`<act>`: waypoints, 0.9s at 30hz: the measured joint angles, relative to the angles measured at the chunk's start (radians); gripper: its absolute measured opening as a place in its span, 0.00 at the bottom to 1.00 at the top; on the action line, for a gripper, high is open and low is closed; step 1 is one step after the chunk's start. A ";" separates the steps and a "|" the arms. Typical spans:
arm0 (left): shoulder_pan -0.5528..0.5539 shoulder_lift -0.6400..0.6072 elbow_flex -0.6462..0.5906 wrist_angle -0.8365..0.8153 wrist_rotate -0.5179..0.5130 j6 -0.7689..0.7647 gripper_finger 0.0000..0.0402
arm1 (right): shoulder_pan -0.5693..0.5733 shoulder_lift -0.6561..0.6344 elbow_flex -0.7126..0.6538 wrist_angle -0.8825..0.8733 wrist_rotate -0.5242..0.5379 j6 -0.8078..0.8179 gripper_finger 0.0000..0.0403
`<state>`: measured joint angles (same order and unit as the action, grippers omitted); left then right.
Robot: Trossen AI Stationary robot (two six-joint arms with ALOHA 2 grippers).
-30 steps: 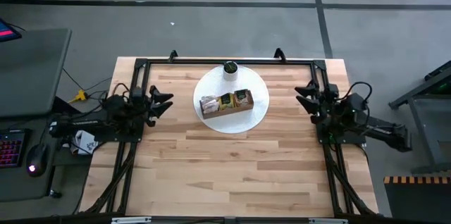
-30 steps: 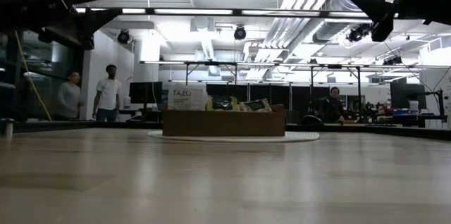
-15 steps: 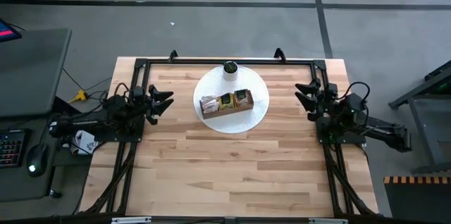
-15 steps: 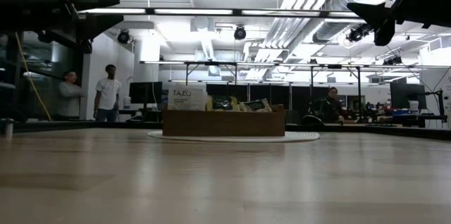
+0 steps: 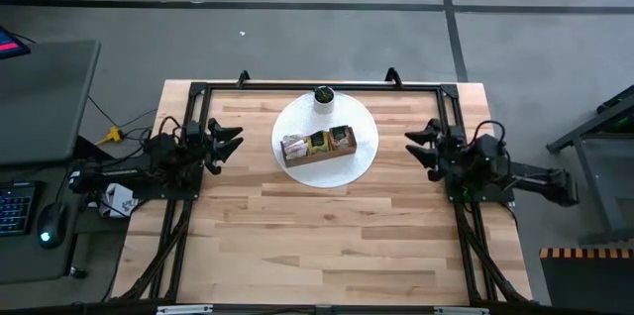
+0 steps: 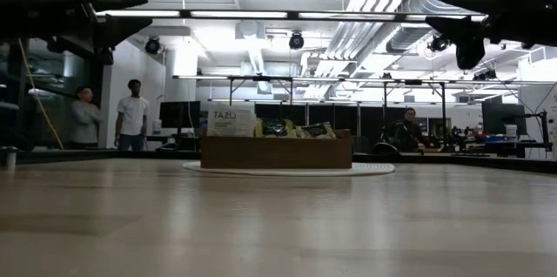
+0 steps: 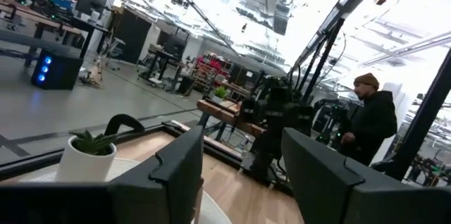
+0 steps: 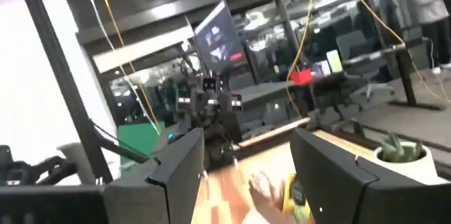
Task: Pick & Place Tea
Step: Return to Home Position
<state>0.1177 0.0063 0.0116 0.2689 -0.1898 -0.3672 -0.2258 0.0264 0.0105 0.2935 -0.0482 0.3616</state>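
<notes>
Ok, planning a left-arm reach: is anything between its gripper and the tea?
Nothing visible: only bare table and the flat white disc lie between the left gripper and the tea in the wooden tray; the right gripper waits opposite.

"TAZO" is printed on a white tea sachet (image 6: 228, 121). The sachet stands at the left end of the wooden tray (image 6: 277, 152). The smaller print beneath the word is unreadable.

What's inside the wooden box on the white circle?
Tea sachets stand in the wooden box: a white Tazo one at one end, darker ones beside it. Its wall hides their lower parts.
</notes>
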 joint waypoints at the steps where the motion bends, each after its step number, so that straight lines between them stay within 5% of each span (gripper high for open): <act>1: 0.000 0.000 0.000 0.000 0.000 0.000 0.47 | 0.015 0.000 0.000 -0.007 0.025 -0.002 0.52; 6: 0.000 0.000 0.000 -0.065 -0.001 0.000 0.47 | 0.062 0.000 0.000 -0.012 0.161 -0.022 0.52; 14: 0.000 0.001 0.000 -0.234 -0.002 0.000 0.47 | 0.076 0.000 0.000 -0.016 0.136 0.076 0.52; 27: 0.000 0.005 0.001 -0.234 0.004 -0.001 0.47 | 0.076 0.000 -0.001 -0.020 0.136 -0.004 0.52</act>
<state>0.1177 0.0109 0.0128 0.0353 -0.1860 -0.3679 -0.1493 0.0261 0.0097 0.2733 0.0875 0.3576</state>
